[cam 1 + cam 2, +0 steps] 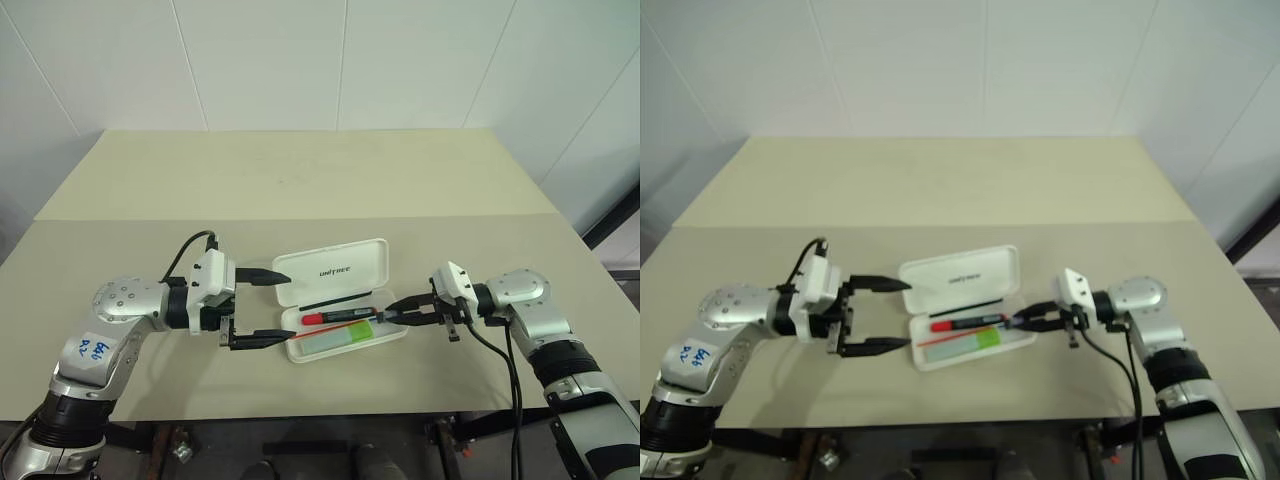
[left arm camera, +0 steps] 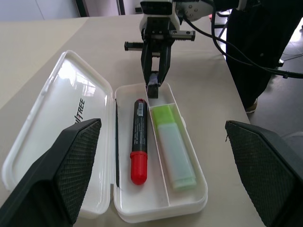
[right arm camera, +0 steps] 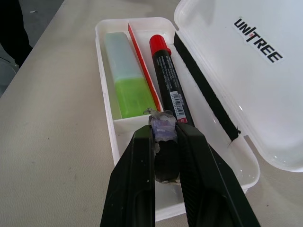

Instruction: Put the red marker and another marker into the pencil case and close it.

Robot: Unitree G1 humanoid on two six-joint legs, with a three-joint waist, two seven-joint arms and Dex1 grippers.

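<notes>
Beige table, white tiled wall, left hand spread, right hand pinching grey-purple stub

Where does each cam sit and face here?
Head stereo pair: looks forward and down on the table; both arms, the left claw and the right claw flank the open pencil case.
Left wrist: looks across the case at the right claw; own fingers low.
Right wrist: looks into the case; own fingers pinch a small grey-purple stub.
Shared: red marker, green marker.
</notes>
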